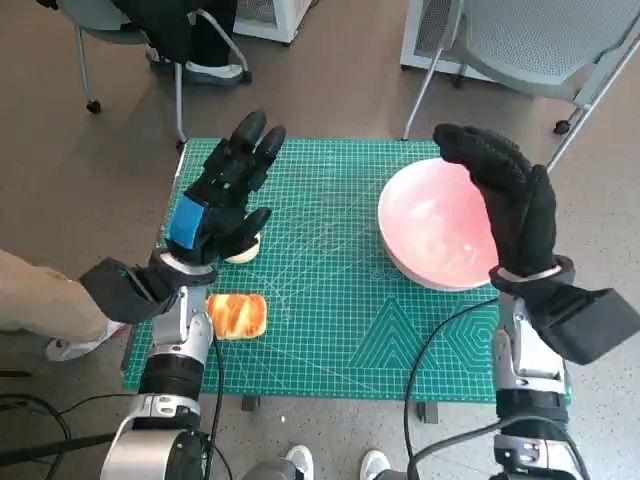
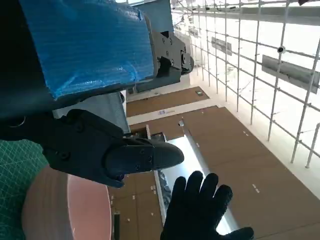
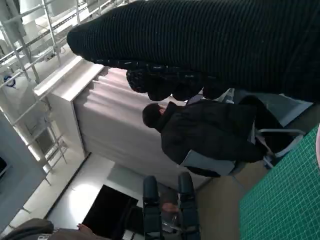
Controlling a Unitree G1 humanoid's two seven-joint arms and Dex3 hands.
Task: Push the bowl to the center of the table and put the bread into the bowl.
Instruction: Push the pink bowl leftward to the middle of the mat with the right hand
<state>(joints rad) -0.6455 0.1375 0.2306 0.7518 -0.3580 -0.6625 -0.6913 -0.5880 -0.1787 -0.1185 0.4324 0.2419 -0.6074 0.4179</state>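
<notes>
Bowl (image 1: 437, 228): pink, sits on the right part of the green mat (image 1: 330, 300), upright. You also see its rim in the left wrist view (image 2: 65, 210).
Bread (image 1: 237, 314): golden piece, lies on the mat near the front left edge, just beside your left forearm, well apart from the bowl.
Round thing (image 1: 243, 250): pale, small, on the mat under the left hand's thumb side; mostly hidden, can't tell what it is.
Left hand (image 1: 222, 195): blue tape on its back, raised over the left part of the counter, fingers (image 1: 255, 140) stretched out and apart, holding nothing. Thumb sticks out free in the left wrist view (image 2: 142, 157).
Right hand (image 1: 510, 195): black glove, raised well above the bowl's right side, palm facing the bowl, fingers (image 1: 470, 145) spread over the far right edge. It doesn't touch the rim. Nothing held. It also shows w/ fingers spread in the left wrist view (image 2: 200, 210).
Counter (image 1: 150, 375): small, mat covers nearly all of it.
Person (image 3: 210, 132): dark jacket, seated on a chair beyond the counter, seen in the right wrist view.
Shoes (image 1: 330, 465): white, on the floor at the counter's near edge.
</notes>
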